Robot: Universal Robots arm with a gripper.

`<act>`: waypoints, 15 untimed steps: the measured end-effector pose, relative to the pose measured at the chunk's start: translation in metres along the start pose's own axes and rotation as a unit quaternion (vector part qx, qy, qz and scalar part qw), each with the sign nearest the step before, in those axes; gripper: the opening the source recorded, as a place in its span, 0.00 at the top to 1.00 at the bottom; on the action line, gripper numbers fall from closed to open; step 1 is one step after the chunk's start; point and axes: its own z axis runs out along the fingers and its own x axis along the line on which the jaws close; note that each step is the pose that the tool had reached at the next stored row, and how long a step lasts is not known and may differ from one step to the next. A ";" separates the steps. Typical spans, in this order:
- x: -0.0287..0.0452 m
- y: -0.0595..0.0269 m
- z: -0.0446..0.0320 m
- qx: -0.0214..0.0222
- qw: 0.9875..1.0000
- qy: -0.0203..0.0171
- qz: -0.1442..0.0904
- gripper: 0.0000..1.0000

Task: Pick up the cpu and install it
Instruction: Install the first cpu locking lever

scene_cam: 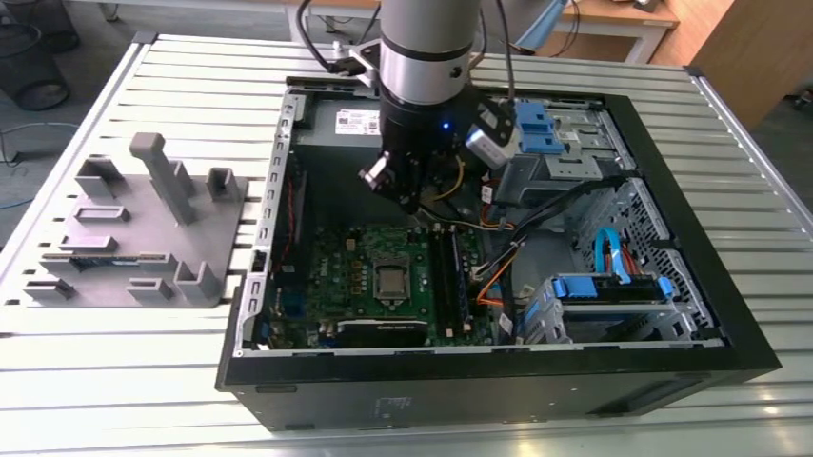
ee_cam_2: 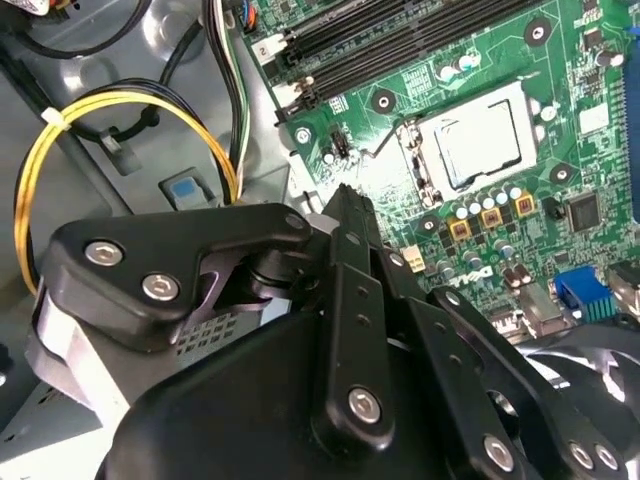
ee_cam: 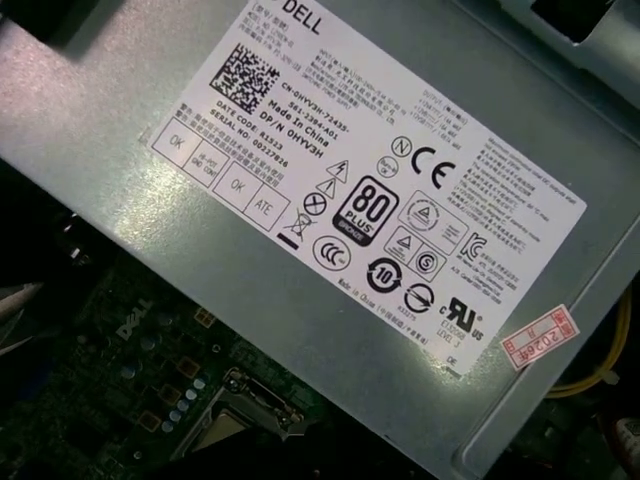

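Slatted table (scene_cam: 190, 381) carries open case (scene_cam: 749, 352); cpu (ee_cam_2: 482, 142) seated in socket; claw (ee_cam_2: 345, 200) shut on nothing.

Claw (ee_cam_2: 345, 200) fingertips look to be together.

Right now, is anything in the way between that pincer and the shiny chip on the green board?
Nothing visible blocks it. In the second wrist view the cpu lies in its socket on the motherboard, with open air between it and the pincer. The cables run off to one side, over the case floor, not across the path.
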 end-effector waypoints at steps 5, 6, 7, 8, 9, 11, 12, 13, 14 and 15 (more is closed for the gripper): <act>-0.0001 0.0000 -0.0002 0.000 1.000 0.000 0.000 0.89; -0.0001 0.0000 -0.0002 0.000 1.000 0.000 0.000 0.89; -0.0002 0.0001 -0.0002 0.000 1.000 0.000 0.000 0.89; -0.0004 0.0004 -0.0003 0.000 1.000 0.000 0.001 0.89; -0.0009 0.0012 -0.0002 0.000 1.000 0.000 0.001 0.89; -0.0014 0.0018 -0.0007 0.000 1.000 0.000 0.003 0.89; -0.0015 0.0018 -0.0006 0.000 1.000 0.000 0.003 0.89; -0.0015 0.0018 -0.0006 0.000 1.000 0.000 0.003 0.89; -0.0015 0.0018 -0.0006 0.000 1.000 0.000 0.003 0.89; -0.0015 0.0019 -0.0007 0.000 1.000 0.000 0.003 0.89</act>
